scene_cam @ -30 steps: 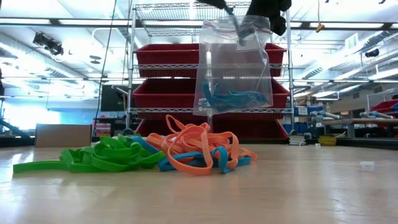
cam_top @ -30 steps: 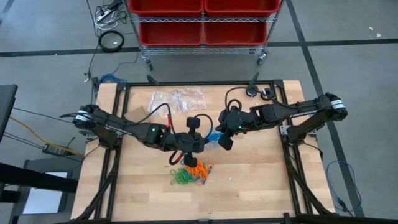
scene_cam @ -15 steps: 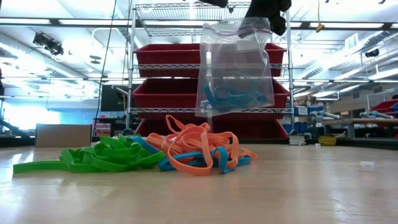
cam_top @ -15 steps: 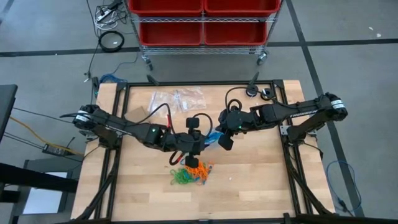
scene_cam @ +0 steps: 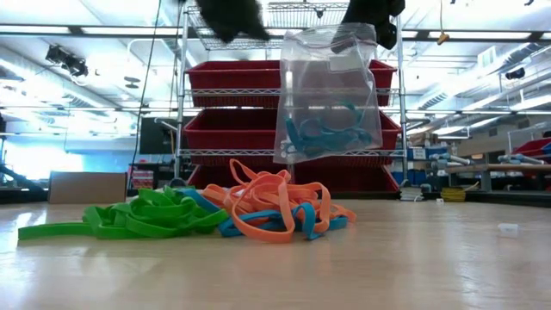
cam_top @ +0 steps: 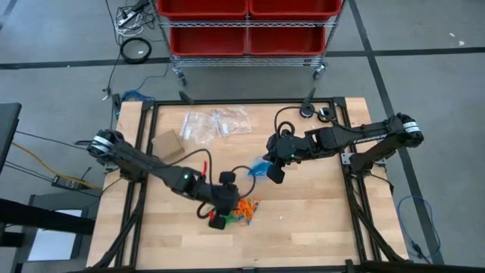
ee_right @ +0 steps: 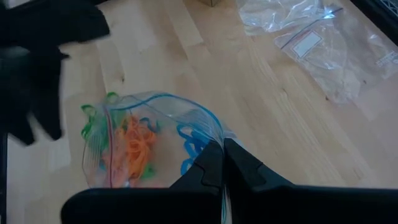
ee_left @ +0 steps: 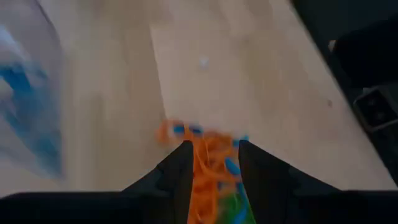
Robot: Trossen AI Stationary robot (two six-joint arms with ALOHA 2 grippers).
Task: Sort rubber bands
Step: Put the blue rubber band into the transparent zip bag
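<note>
Hovering over the rubber bands mid-tabletop, left claw has fingers parted to grab more, while right claw pinches the clear bag aloft, ready for filling.

Two dark jointed arms, black looped cables, silvery bases, tapered black pincer fingers

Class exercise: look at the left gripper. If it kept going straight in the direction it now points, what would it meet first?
Most likely the pile of rubber bands. The left gripper points down with open jaws, orange and blue loops lying right ahead between them on the wooden table. How far above them it is cannot be judged.
</note>
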